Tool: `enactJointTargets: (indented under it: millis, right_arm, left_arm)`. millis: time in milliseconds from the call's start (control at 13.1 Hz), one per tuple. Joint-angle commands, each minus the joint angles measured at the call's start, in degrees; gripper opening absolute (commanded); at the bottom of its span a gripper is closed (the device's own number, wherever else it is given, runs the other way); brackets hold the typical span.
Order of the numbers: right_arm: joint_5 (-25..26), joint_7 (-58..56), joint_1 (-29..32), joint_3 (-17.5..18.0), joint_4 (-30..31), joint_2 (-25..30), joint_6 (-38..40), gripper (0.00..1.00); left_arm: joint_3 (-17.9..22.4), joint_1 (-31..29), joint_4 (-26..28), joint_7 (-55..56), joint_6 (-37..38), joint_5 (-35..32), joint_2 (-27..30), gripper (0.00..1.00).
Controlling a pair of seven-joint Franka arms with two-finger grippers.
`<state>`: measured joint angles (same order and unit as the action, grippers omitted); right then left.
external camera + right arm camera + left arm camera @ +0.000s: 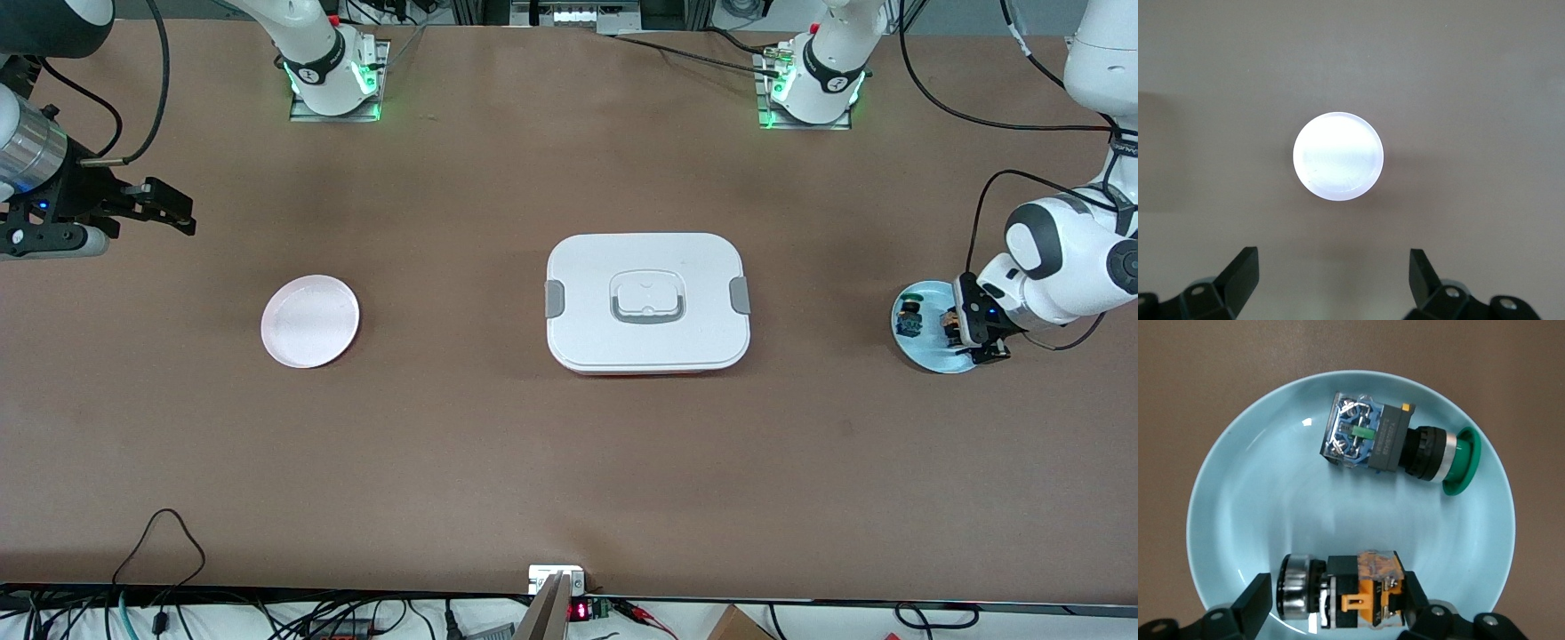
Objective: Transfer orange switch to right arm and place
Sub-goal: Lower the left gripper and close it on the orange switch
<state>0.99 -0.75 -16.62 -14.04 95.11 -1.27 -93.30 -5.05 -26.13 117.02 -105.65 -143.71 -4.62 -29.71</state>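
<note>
Orange switch [1341,592] lies on its side in the light blue plate [1238,520] at the left arm's end of the table, apart from the green-capped switch [1395,445] on the same plate. Left gripper [1338,603] is down at the plate, a finger [1253,601] at each end of the orange switch; whether they grip it, cannot tell. Right gripper [164,209] waits released, hanging above the white plate [1338,155].
</note>
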Motion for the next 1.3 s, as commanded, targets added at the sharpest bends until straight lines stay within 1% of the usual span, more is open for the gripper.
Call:
enactJointTargets:
  millis: [0, 76, 229, 305, 381, 457, 534, 686, 839, 991, 1067, 1144, 1220]
  right_arm:
    - [-0.3, 0.2, 0.1, 0.0, 0.1, 0.2, 0.2, 1.00]
    - [-0.3, 0.2, 0.1, 0.0, 0.1, 0.2, 0.2, 1.00]
    - [-0.3, 0.2, 0.1, 0.0, 0.1, 0.2, 0.3, 1.00]
    - [-0.2, 0.1, -0.1, 0.0, 0.1, 0.2, 0.5, 1.00]
    - [-0.2, 0.1, -0.2, 0.0, 0.1, 0.1, 0.6, 1.00]
    - [-0.2, 0.1, -0.3, 0.0, 0.1, 0.2, 0.6, 1.00]
    - [-0.2, 0.1, -0.3, 0.0, 0.1, 0.2, 0.6, 1.00]
    - [-0.2, 0.2, -0.2, 0.0, 0.0, 0.1, 0.5, 1.00]
    - [-0.3, 0.2, 0.2, 0.0, 0.2, 0.1, 0.5, 1.00]
    - [-0.2, 0.2, 0.2, 0.0, 1.0, 0.1, 0.2, 1.00]
    - [0.2, 0.3, -0.1, -0.1, 1.9, 0.3, -0.3, 1.00]
    - [0.1, 1.0, 0.3, -0.2, 2.2, 0.5, -0.6, 1.00]
    - [-0.3, 1.3, 0.7, -0.3, 2.8, 0.7, -1.1, 1.00]
  left_arm:
    - [-0.6, -0.7, -0.8, -0.3, 0.1, 0.8, -0.5, 0.71]
    - [-0.7, -0.8, -0.8, -0.3, 0.1, 0.8, -0.5, 0.58]
    - [-0.7, -1.0, -0.9, -0.4, 0.2, 0.8, -0.2, 0.20]
    - [-0.7, -1.1, -0.9, -0.3, 0.2, 0.8, -0.1, 0.09]
    - [-0.8, -1.9, -1.0, -0.3, 0.3, 1.3, -0.1, 0.04]
    - [-1.1, -2.7, -1.1, -0.3, 0.5, 3.3, 0.0, 0.00]
    - [-1.8, -3.0, -1.1, -0.3, 0.8, 5.5, 0.2, 0.00]
    - [-1.9, -3.4, -1.3, -0.3, 2.0, 5.8, 0.5, 0.00]
    - [-2.0, -3.6, -3.5, -0.3, 5.0, 6.2, 0.8, 0.00]
    - [-2.0, -3.4, -10.1, -0.3, 14.4, 6.9, 0.7, 0.00]
    - [-2.1, -3.1, -12.8, -0.3, 17.6, 7.2, 0.7, 0.00]
    - [-3.0, -3.4, -14.9, -0.3, 20.6, 7.5, 0.7, 0.00]
    - [-4.0, -3.6, -17.0, -0.3, 24.3, 9.3, 0.9, 0.00]
